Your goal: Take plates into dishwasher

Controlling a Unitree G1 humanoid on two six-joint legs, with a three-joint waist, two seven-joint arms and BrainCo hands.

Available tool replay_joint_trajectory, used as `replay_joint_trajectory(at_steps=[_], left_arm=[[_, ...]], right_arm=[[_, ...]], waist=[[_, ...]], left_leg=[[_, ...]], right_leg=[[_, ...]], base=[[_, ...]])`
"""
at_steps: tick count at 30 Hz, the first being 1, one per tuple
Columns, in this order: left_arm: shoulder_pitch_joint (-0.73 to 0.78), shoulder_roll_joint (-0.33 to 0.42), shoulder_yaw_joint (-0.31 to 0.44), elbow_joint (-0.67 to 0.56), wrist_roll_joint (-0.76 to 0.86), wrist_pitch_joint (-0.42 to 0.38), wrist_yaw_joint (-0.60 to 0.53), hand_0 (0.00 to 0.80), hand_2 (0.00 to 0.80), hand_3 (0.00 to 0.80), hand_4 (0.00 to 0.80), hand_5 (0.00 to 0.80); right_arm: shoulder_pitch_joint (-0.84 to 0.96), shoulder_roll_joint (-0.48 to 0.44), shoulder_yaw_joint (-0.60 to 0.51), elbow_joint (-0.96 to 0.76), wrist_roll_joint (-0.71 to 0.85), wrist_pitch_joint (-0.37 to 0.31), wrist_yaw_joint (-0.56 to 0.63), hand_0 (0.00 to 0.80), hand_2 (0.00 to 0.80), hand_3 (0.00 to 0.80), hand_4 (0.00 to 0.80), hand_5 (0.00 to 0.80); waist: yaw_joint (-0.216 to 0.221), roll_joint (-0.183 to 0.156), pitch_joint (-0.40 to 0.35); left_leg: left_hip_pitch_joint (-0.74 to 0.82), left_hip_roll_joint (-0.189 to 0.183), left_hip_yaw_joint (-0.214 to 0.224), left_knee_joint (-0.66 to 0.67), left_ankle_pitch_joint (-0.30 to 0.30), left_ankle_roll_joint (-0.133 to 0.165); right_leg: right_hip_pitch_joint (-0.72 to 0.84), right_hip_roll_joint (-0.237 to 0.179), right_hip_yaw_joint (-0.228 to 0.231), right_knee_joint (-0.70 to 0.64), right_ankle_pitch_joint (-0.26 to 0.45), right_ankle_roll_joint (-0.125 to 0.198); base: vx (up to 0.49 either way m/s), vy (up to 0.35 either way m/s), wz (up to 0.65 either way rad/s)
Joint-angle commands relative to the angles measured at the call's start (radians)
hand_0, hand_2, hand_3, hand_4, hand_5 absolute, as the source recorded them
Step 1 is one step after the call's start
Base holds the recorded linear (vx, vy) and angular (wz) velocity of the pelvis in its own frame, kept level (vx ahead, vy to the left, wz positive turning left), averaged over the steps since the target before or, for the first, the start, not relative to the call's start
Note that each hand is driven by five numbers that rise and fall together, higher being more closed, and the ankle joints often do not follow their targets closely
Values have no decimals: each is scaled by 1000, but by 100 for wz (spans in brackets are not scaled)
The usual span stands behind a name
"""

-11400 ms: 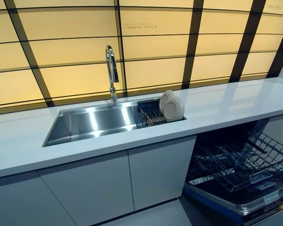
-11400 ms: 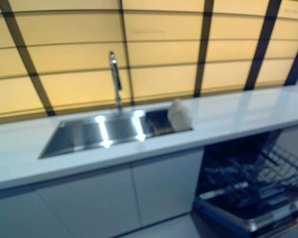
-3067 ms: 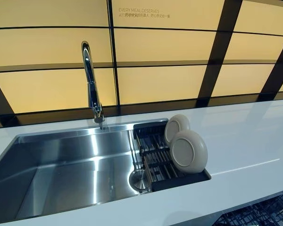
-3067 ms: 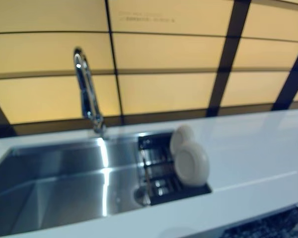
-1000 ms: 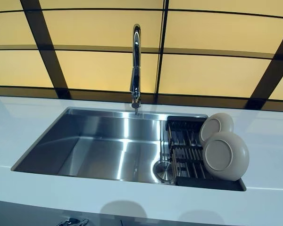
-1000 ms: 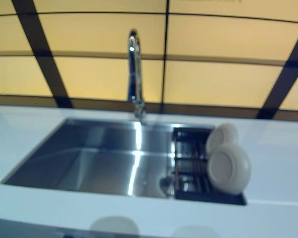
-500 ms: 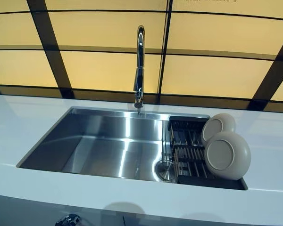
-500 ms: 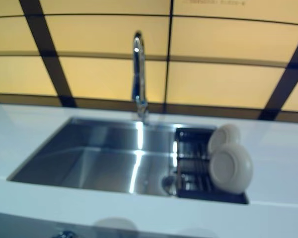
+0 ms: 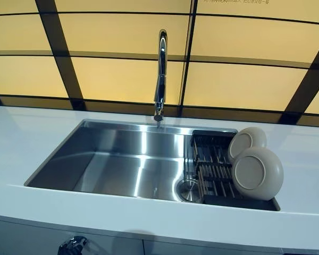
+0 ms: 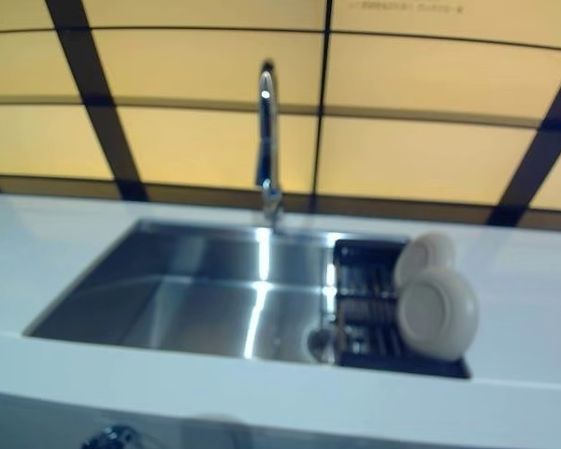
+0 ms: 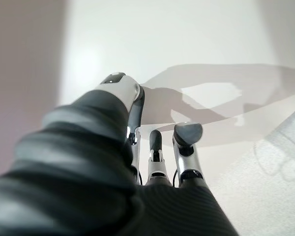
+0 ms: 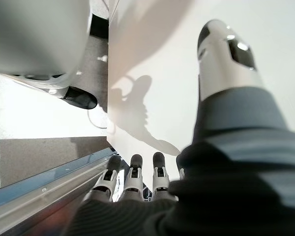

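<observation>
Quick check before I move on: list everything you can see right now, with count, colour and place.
Plates: two, beige, standing on edge in the rack, one behind the other.
Rack: one, black, in the right end of the sink.
Sink: one, steel, set into the counter.
Drain: one, steel, on the sink floor beside the rack.
Tap: one, chrome, at the back of the sink.
Counter: one, white, around the sink.
Wall panels: amber with dark strips, behind the counter.
Left hand: silver fingers, relaxed, holding nothing, below the counter edge.
Right hand: silver fingers, relaxed, holding nothing.
</observation>
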Motion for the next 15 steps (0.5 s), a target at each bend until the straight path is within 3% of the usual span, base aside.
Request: replay_joint_trajectory(at_steps=[1, 2, 3, 4, 6, 10, 15], left_arm=[[-376, 77, 94, -262, 83, -302, -35, 800, 800, 800, 800, 800], [-375, 77, 95, -265, 85, -300, -34, 800, 800, 800, 800, 800], [-374, 76, 95, -266, 87, -300, -33, 744, 744, 744, 744, 744], [-372, 74, 97, -272, 110, -303, -22, 0, 0, 0, 0, 0], [-369, 77, 95, -271, 140, -300, -12, 0, 0, 0, 0, 0], [-365, 87, 86, -246, 156, -247, -14, 0, 0, 0, 0, 0], [-332, 104, 28, -98, 192, -160, -104, 0, 0, 0, 0, 0]], right_arm=[[-55, -23, 9, -8, -12, -17, 1, 0, 0, 0, 0, 0], [-56, -22, 9, -7, -13, -17, 0, 0, 0, 0, 0, 0], [-57, -22, 10, -6, -13, -17, 0, 0, 0, 0, 0, 0], [-55, -20, 10, -7, -14, -18, 0, 0, 0, 0, 0, 0], [-54, -20, 11, -15, -16, -14, 1, 0, 0, 0, 0, 0], [-58, -27, 20, -43, -19, 6, 6, 0, 0, 0, 0, 0], [-67, -46, 27, -92, -36, 31, 17, 0, 0, 0, 0, 0]], waist=[[-66, -22, -60], [-66, -22, -61], [-65, -21, -61], [-67, -22, -62], [-69, -23, -60], [-76, -25, -62], [-92, -22, -61]], left_leg=[[124, -8, 4, -23, -22, 26], [124, -8, 4, -23, -22, 26], [124, -7, 4, -23, -22, 26], [122, -8, 5, -23, -21, 26], [118, -10, 7, -23, -11, 28], [125, -5, 15, -23, -25, 27], [129, -1, 37, -23, -26, 25]], right_leg=[[117, -16, -1, -31, 39, 50], [116, -15, 0, -31, 39, 49], [116, -15, 1, -31, 39, 49], [114, -15, 3, -31, 41, 49], [109, -16, 5, -31, 51, 48], [110, -11, 19, -31, 43, 50], [105, -6, 41, -32, 47, 49]], base=[[2, 7, 5], [0, 6, 19], [-3, 6, 11], [-40, 9, -6], [-42, 7, -27], [6, -7, 61], [-15, 6, -15]])
